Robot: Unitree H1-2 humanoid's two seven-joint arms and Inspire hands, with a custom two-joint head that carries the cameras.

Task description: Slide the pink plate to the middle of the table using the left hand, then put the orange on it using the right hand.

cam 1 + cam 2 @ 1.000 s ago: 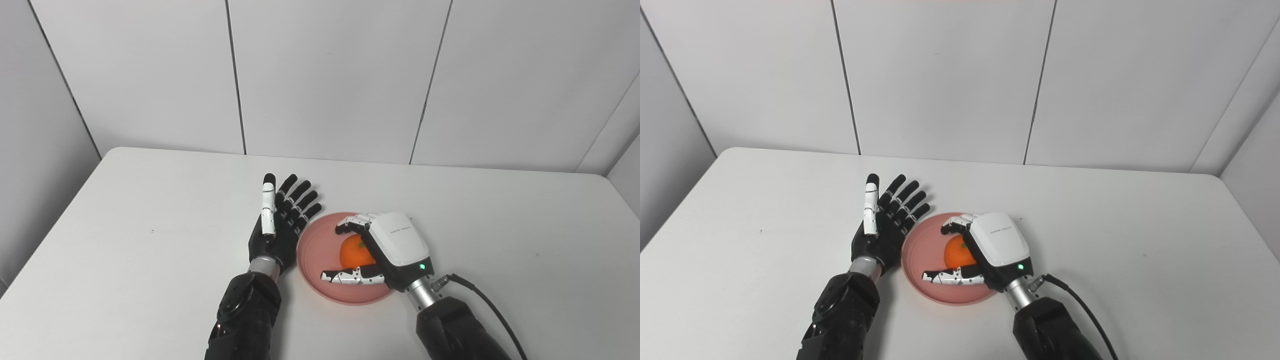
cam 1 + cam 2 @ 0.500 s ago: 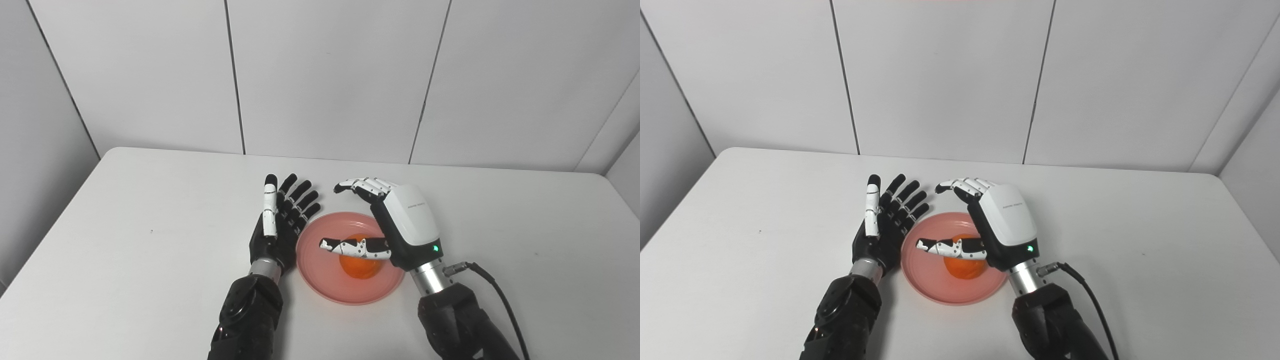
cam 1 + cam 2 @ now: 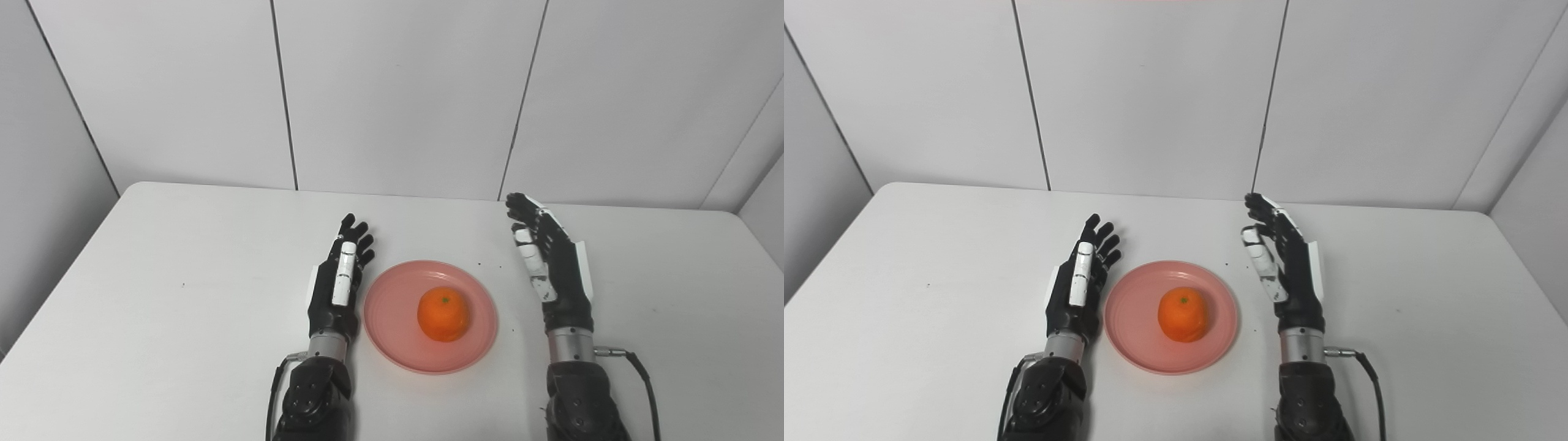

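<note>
The pink plate (image 3: pixel 392 318) lies flat near the middle of the white table. The orange (image 3: pixel 443 314) sits on it, slightly right of its centre, and nothing touches it. My left hand (image 3: pixel 340 282) is open and empty, edge-on just left of the plate's rim, with its fingers pointing away from me. My right hand (image 3: pixel 551 263) is open and empty, upright to the right of the plate and clear of it. Both show the same way in the right eye view: left hand (image 3: pixel 1079 282), right hand (image 3: pixel 1286 266).
The white table (image 3: pixel 184 294) reaches to the grey panelled wall (image 3: pixel 398 92) behind. A black cable (image 3: pixel 637 373) runs from my right wrist toward the front edge. Small dark specks dot the tabletop.
My right hand let go of the orange, opened, lifted and swung out to the right of the plate. My left hand turned edge-on beside the plate. The orange stays on the plate.
</note>
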